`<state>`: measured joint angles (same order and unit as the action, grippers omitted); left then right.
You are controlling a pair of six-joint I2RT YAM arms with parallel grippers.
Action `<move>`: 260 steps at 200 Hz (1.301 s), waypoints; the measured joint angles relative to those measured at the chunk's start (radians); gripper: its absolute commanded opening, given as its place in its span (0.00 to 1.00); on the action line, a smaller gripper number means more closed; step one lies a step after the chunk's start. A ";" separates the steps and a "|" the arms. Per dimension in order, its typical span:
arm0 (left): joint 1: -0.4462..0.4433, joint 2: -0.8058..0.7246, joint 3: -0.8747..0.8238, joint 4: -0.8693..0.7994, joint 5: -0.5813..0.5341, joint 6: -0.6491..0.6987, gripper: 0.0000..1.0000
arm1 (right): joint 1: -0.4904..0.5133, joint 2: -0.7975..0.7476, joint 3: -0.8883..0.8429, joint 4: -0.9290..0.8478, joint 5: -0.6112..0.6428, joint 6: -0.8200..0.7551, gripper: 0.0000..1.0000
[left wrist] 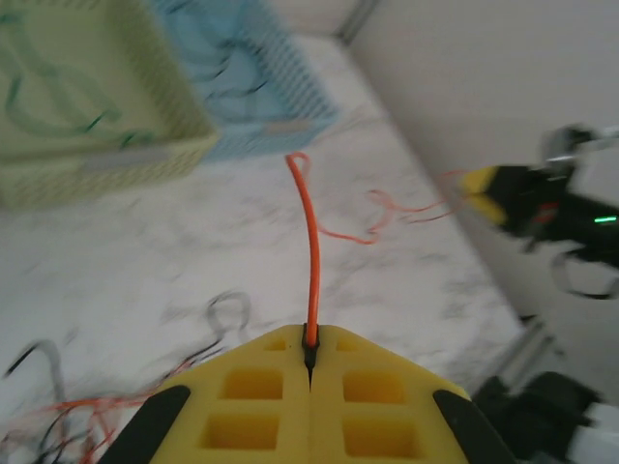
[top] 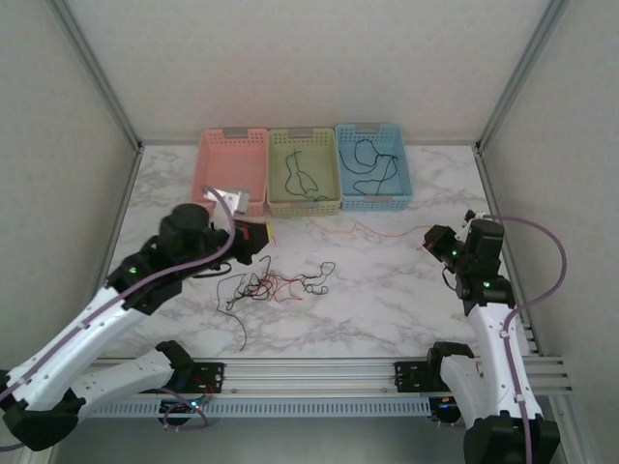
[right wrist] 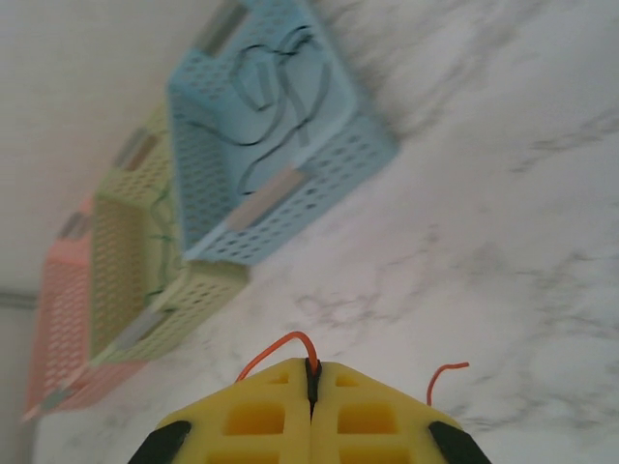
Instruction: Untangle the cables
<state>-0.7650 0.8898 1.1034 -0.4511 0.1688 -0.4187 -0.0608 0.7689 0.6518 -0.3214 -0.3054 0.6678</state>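
The left hand (top: 263,235) is clenched on a red-orange cable (top: 363,230). In the left wrist view the yellow pads meet with the thin wire pinched in the seam between them, and the wire rises straight out of the tips. The right hand (top: 430,240), close to the right edge of the table (top: 406,309), is also clenched on this cable. Its wrist view shows the wire nipped between the closed pads, with a short loop arching off to one side and a free end curling up beside the other.

Between the two hands the cable runs across the table just in front of the green basket (top: 303,172) and the blue basket (top: 372,166). It is slack, with small kinks and loops along it, and whether it rests on the marble or hangs just above it cannot be told.

A tangle of black and red-orange cables (top: 276,283) lies on the table left of centre, nearer the near edge than the baskets, just beside the left hand. Whether the held cable runs back into it is unclear.

Three baskets stand touching in a row along the far edge, with the pink basket (top: 230,172) at the left, the green one in the middle and the blue one at the right. A green cable (top: 300,179) lies coiled in the green basket and a black cable (top: 372,159) in the blue one.
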 measured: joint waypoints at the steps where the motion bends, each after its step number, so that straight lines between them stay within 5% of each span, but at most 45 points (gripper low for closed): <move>1: -0.001 0.000 0.005 0.002 0.004 0.001 0.00 | 0.000 -0.001 0.000 0.002 -0.005 0.000 0.00; 58: -0.012 -0.020 0.135 0.048 0.141 0.034 0.00 | 0.054 -0.041 0.000 0.158 -0.225 0.044 0.00; 128: -0.021 0.233 -0.008 0.077 0.133 0.002 0.00 | 0.378 0.006 0.067 0.275 -0.261 0.170 0.00; 155: -0.048 0.290 -0.008 0.110 0.141 -0.002 0.15 | 0.517 0.076 0.076 0.304 -0.225 0.199 0.00; 185: -0.068 0.315 -0.008 0.172 0.177 -0.001 0.19 | 0.621 0.143 0.106 0.312 -0.190 0.216 0.00; 260: -0.088 0.328 -0.058 0.276 0.265 -0.004 0.36 | 0.666 0.226 0.138 0.357 -0.140 0.275 0.00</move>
<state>-0.8532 1.2175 1.0454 -0.1753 0.4335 -0.4225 0.6052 0.9947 0.7895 0.0353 -0.4450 0.9424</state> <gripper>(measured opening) 0.328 0.038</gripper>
